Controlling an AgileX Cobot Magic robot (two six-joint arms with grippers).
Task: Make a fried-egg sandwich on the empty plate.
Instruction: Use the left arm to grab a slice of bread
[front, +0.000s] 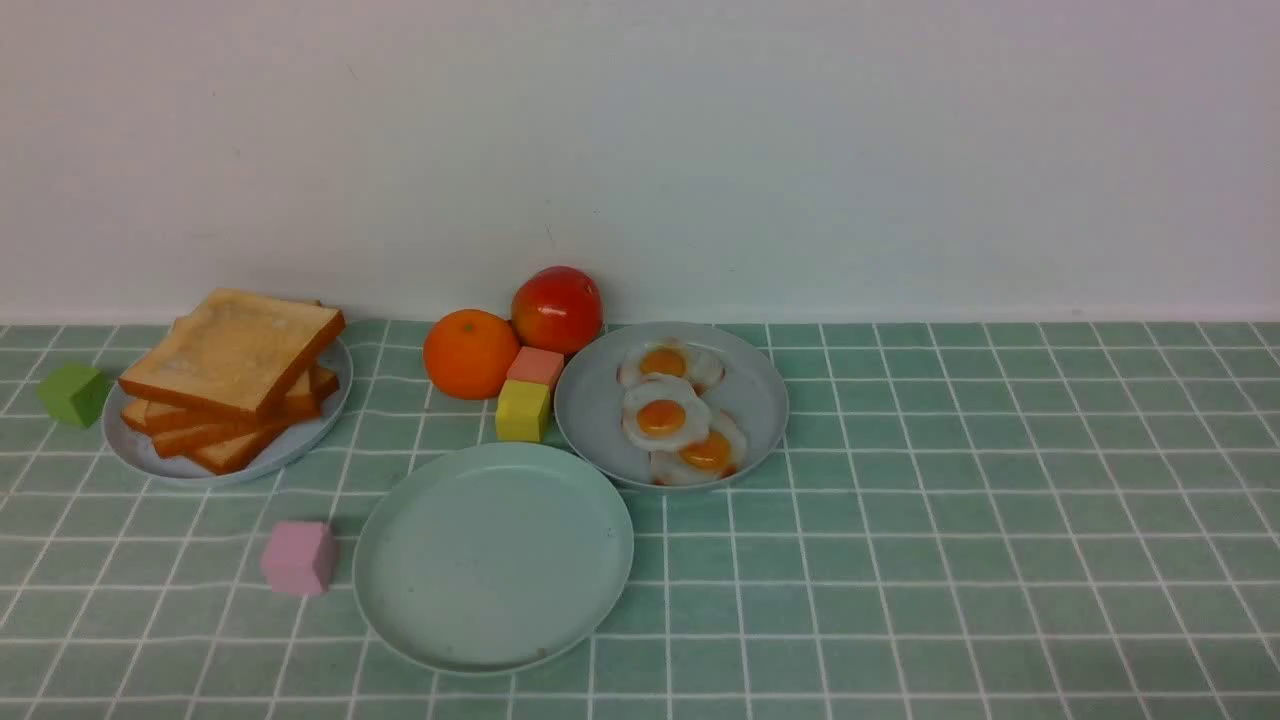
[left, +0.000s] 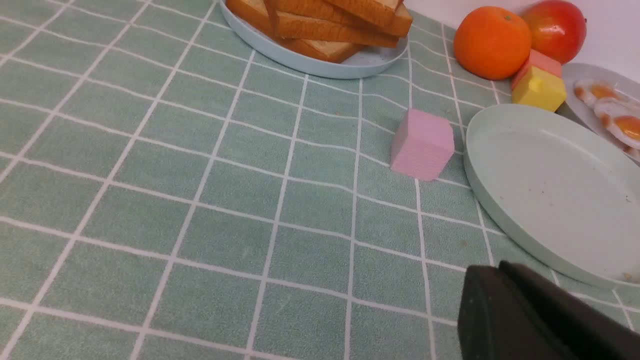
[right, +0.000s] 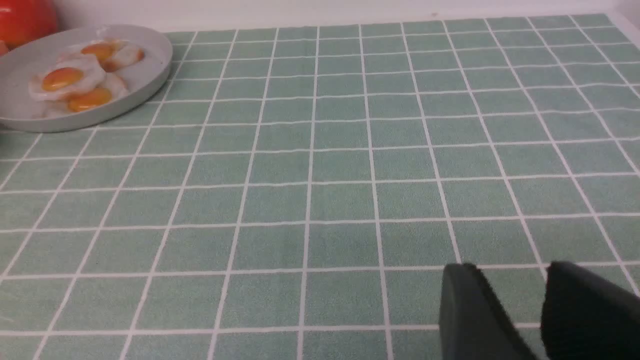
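Both grippers are empty, left (left: 486, 267) closed, right (right: 505, 267) parted; toast (front: 235, 352) looks stiff, light, best pinched by opposite crusts; egg (front: 665, 413) seems slippery.

The pale green plate (left: 560, 195) lies flat and bare on the checked cloth (left: 240, 210). Just beside the plate, apart from it, sits a pink block (left: 422, 145). Near the plate's rim are a yellow block (left: 539, 90) and, against that, a coral block (left: 542, 64); beyond them, farther from the plate, are an orange (left: 492, 42) and a shiny red fruit (left: 555, 30). Next to the plate, a grey dish (left: 582, 75) holds fried eggs (left: 625, 125), partly cut off. Well apart from the plate, a bluish dish (left: 320, 67) carries stacked toast (left: 330, 30). The closed left gripper (left: 487, 270) is near the plate.
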